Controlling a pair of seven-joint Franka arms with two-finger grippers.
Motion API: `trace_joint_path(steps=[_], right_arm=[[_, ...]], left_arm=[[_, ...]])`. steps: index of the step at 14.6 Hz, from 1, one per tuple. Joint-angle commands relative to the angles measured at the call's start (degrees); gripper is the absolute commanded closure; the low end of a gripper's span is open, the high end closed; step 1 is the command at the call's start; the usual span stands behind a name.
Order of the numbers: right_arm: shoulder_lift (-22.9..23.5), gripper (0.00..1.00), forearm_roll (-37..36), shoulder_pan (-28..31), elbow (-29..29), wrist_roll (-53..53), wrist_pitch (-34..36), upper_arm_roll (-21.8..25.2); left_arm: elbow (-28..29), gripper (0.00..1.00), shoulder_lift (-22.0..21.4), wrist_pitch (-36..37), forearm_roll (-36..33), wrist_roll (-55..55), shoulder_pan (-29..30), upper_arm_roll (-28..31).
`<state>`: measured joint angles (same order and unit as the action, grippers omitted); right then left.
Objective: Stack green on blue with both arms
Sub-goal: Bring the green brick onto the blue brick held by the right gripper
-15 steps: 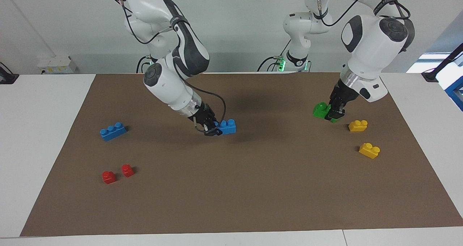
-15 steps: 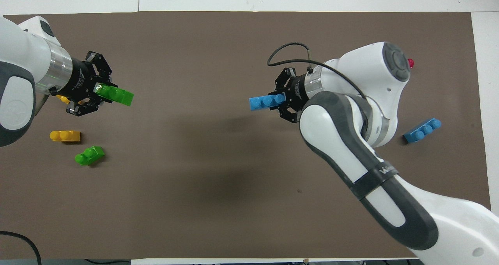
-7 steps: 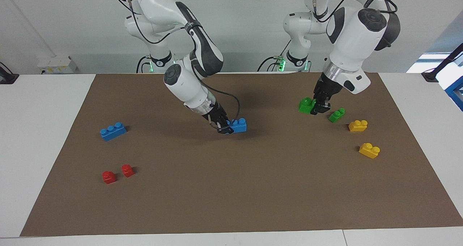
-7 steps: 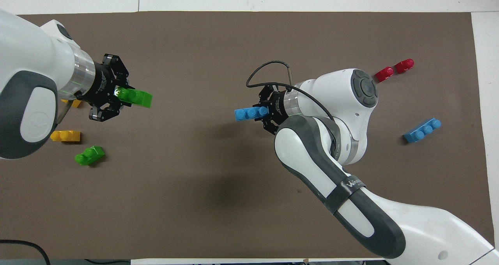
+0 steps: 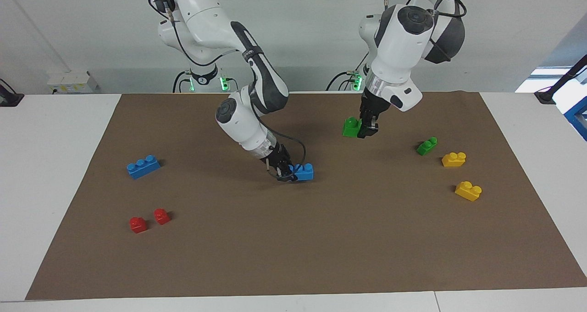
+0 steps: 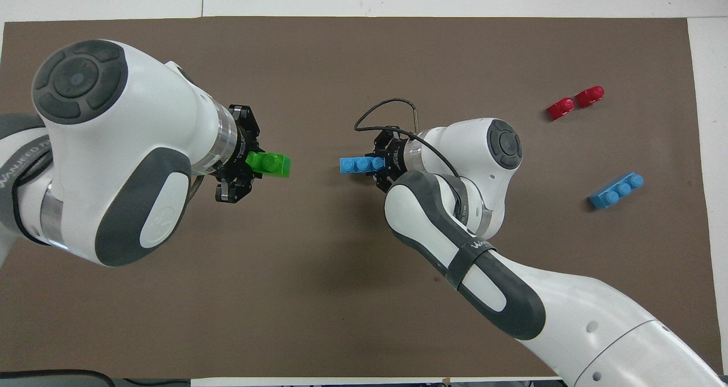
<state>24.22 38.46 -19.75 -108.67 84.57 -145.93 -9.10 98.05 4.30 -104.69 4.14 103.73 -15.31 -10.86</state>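
1. Over the middle of the counter (image 5: pixel 69 266) we see both pickups done: the left pincer (image 5: pixel 367 130) pinches the green two-stud brick (image 5: pixel 351 127) in the air, studs up.
2. Just farther out, our right pincer (image 5: pixel 285 173) pinches the blue three-stud brick (image 5: pixel 303 172) by one end, low over the brown mat (image 5: pixel 321 238); contact with the mat we cannot tell.
3. Green and blue sit apart, their free ends facing across a gap in the overhead view.
4. Left, we judge: closing the gap, aligning studs, pressing green onto blue.
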Motion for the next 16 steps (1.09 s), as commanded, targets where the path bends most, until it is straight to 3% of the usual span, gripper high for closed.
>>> trace_joint_path(steps=[1,7,16], right_arm=[[1.3,1.0,1.8,-0.6,-0.3,-1.1,-2.9,0.1],[3.4,1.0,1.9,-1.5,-0.4,-1.1,-5.6,0.1],[3.8,1.0,1.8,-1.5,-1.2,-1.3,-6.9,0.1]], left_arm=[[3.6,1.0,-2.6,-2.1,0.1,1.7,-0.9,0.7],[7.3,1.0,-3.2,-6.8,-0.8,4.9,-3.7,0.7],[8.8,1.0,0.9,-12.7,-4.7,12.2,-8.6,0.7]])
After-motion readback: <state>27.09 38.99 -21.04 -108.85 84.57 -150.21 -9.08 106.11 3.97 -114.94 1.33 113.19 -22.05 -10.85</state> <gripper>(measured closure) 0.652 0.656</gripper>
